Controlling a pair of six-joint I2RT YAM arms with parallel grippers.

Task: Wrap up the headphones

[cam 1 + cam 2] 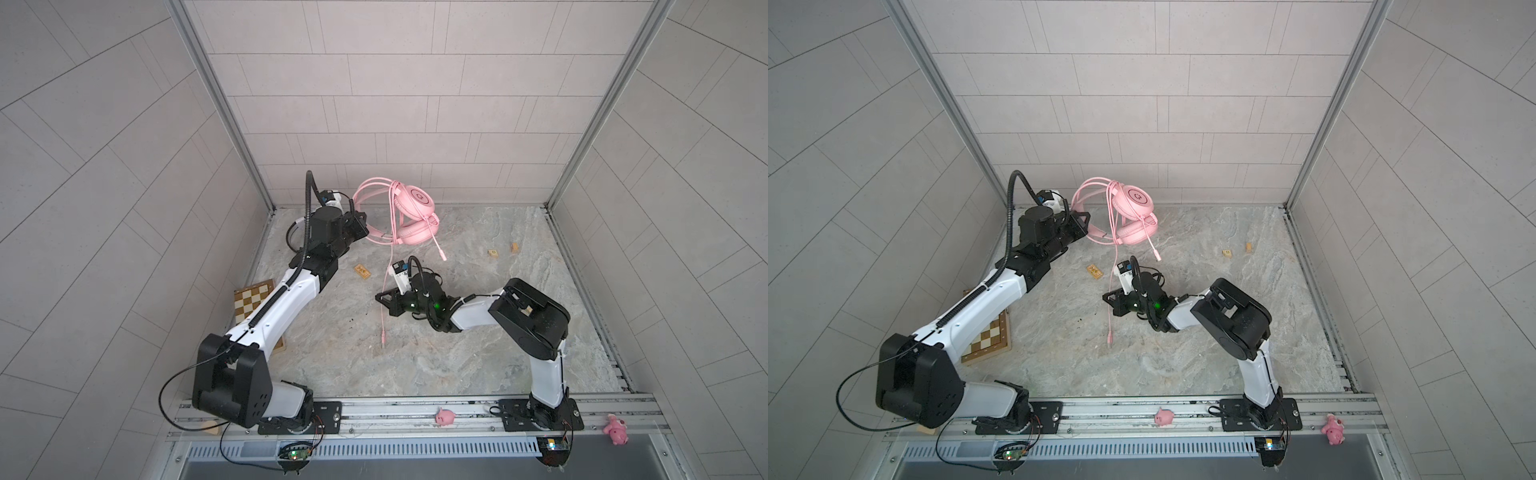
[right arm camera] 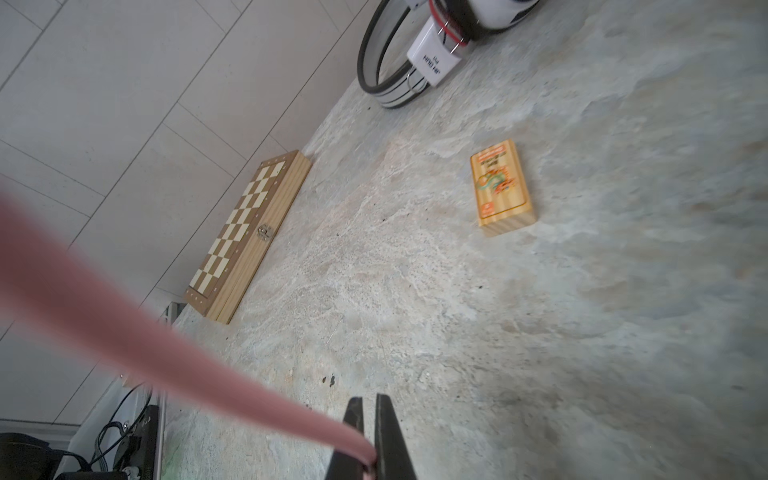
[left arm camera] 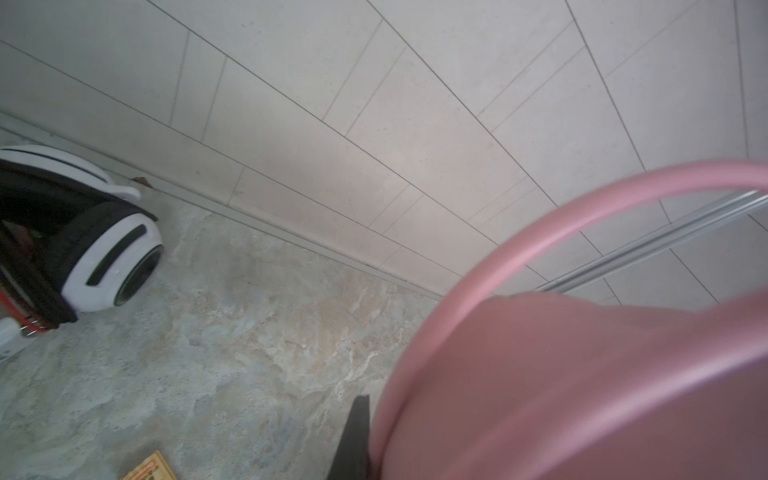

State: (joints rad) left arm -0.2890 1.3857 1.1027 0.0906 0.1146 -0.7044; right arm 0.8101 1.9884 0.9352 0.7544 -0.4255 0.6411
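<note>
The left gripper (image 1: 365, 236) is clamped tight on the band of the pink headset (image 1: 417, 204), holding it up near the back wall (image 1: 374, 124). The right gripper (image 2: 369, 409) is pinched shut on the pink cable (image 1: 391, 253) over mid-table, with the plug end trailing on the tabletop (image 1: 498, 332). This looks like the winding step, and next the right gripper needs to carry that cable around the headset without letting it go slack.

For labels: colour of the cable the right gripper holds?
Pink cable, pinched by the right gripper; best in right wrist view.
</note>
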